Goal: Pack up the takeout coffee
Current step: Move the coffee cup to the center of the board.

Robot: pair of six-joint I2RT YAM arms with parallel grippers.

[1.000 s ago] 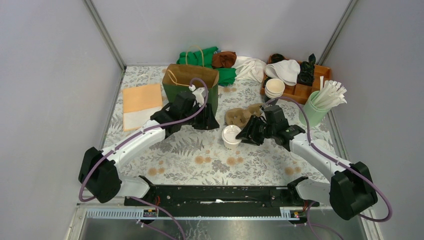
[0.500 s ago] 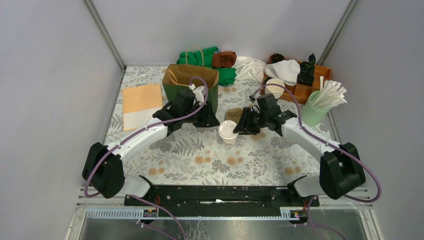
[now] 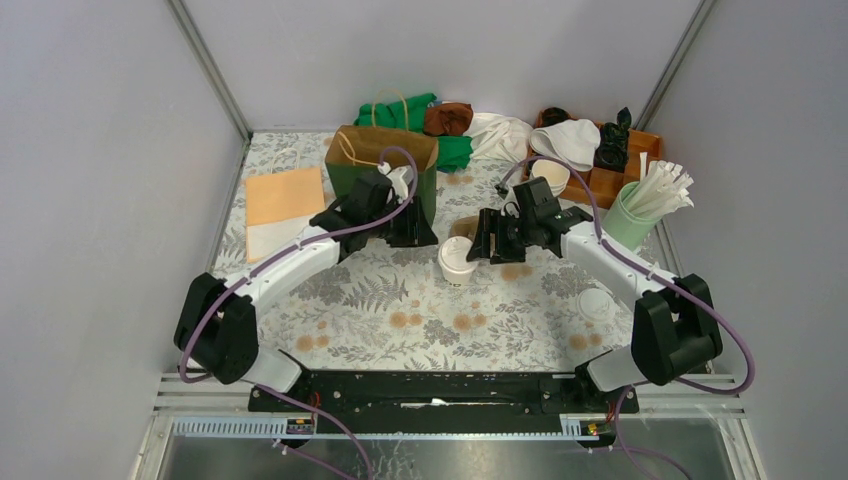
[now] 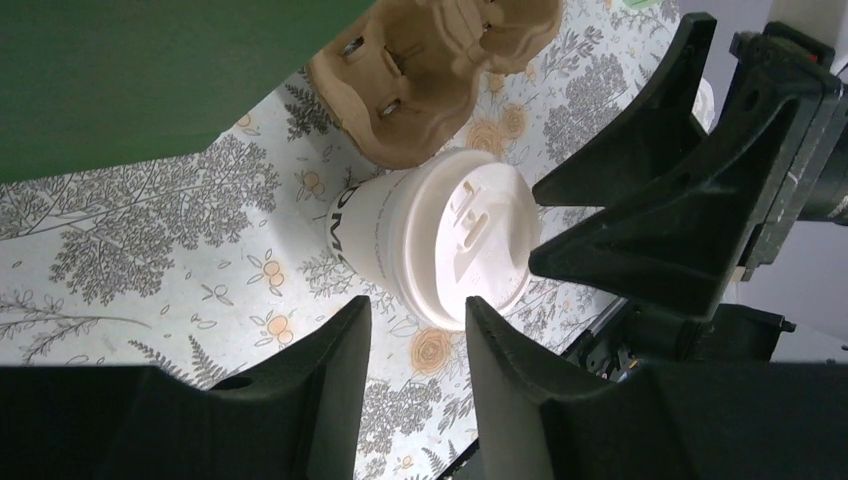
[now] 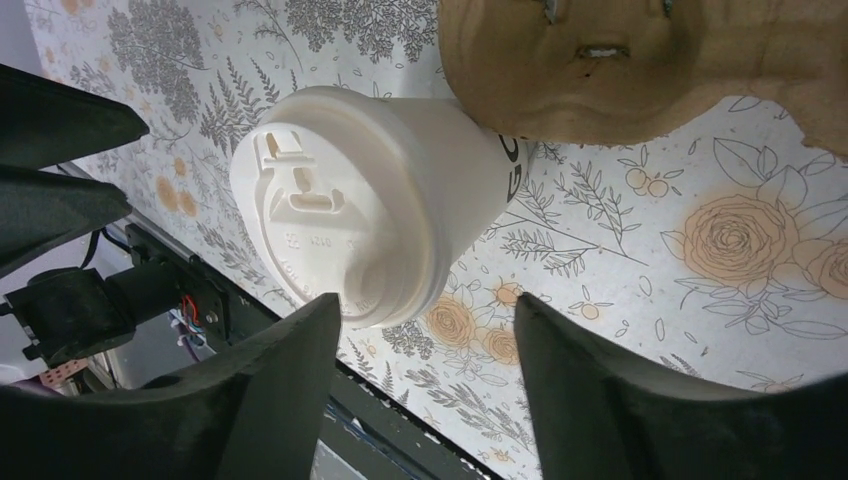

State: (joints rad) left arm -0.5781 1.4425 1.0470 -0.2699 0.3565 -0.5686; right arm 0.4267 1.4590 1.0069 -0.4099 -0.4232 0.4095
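Note:
The takeout coffee (image 3: 457, 261), a white paper cup with a white lid, stands upright on the floral table just in front of the brown pulp carrier (image 3: 470, 229). My right gripper (image 3: 484, 248) is open just right of it; in the right wrist view the coffee (image 5: 370, 200) lies beyond the right gripper (image 5: 428, 300), not between the fingers. My left gripper (image 3: 416, 238) is open at the cup's left, beside the green paper bag (image 3: 380, 165). In the left wrist view the coffee (image 4: 430, 240) sits just past the left gripper (image 4: 417, 305), with the carrier (image 4: 430, 60) behind.
A wooden organiser (image 3: 640, 145) with lidless cups and lids stands back right, beside a green holder of white straws (image 3: 640, 212). Orange and white napkins (image 3: 283, 205) lie at left. Cloths (image 3: 450, 120) are piled at the back. A loose white lid (image 3: 597, 303) lies right.
The right gripper carried the coffee left and back toward the carrier, then opened and let it go. The left arm edged slightly farther back beside the bag.

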